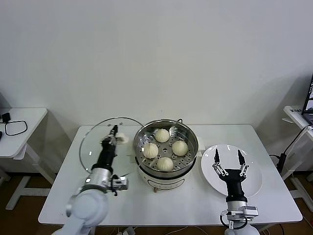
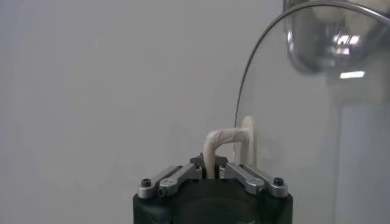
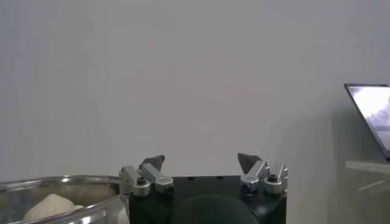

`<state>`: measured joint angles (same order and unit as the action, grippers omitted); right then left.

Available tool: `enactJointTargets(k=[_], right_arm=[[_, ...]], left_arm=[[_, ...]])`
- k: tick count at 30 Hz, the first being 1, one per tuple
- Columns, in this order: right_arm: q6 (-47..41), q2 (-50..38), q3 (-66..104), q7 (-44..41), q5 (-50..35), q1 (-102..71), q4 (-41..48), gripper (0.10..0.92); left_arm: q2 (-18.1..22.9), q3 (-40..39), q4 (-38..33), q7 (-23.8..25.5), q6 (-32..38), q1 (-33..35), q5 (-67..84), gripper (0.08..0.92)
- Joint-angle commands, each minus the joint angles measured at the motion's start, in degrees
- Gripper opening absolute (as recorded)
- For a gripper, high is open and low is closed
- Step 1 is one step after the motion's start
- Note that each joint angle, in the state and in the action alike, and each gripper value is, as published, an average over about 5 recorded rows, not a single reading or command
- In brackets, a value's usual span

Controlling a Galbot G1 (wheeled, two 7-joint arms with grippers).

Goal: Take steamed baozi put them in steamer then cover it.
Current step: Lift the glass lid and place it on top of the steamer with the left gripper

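White table [image 1: 195,196], steamer [image 1: 166,147] with four steamed baozi [image 1: 165,164], apparently uncovered.

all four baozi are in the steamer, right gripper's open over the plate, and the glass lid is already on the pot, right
Not quite: the head view shows the glass lid held up beside the steamer by the left gripper, not on it. The four baozi are inside, and the right gripper is open over the plate.
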<state>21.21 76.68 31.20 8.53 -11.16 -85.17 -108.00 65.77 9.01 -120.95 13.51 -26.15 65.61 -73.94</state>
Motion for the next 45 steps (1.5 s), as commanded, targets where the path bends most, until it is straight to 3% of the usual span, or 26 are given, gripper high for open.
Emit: enactJointTargets(k=[1, 11, 20, 32, 45], right_arm=[[0.15, 0.51, 0.87, -0.02, 0.29, -0.44, -0.22, 0.823], [0.20, 1.03, 1.63, -0.03, 0.81, -0.70, 0.08, 0.823], [0.03, 1.04, 1.67, -0.05, 1.07, -0.52, 0.65, 0.823], [-0.01, 1.14, 1.49, -0.08, 1.45, -0.06, 1.22, 0.823], [0.04, 1.13, 1.37, -0.14, 1.59, -0.20, 1.01, 0.823]], left_arm=[[2.78, -20.58, 3.86, 9.68, -11.74, -15.10, -5.18, 0.196], [12.89, -24.95, 13.00, 7.70, -13.44, -20.14, -6.78, 0.196], [17.91, -24.47, 19.37, 6.73, -12.90, -21.89, -8.35, 0.196], [21.15, -24.30, 23.28, 4.69, -12.64, -21.49, -9.59, 0.196], [20.90, -23.30, 24.63, 3.56, -11.76, -20.14, -11.31, 0.196]])
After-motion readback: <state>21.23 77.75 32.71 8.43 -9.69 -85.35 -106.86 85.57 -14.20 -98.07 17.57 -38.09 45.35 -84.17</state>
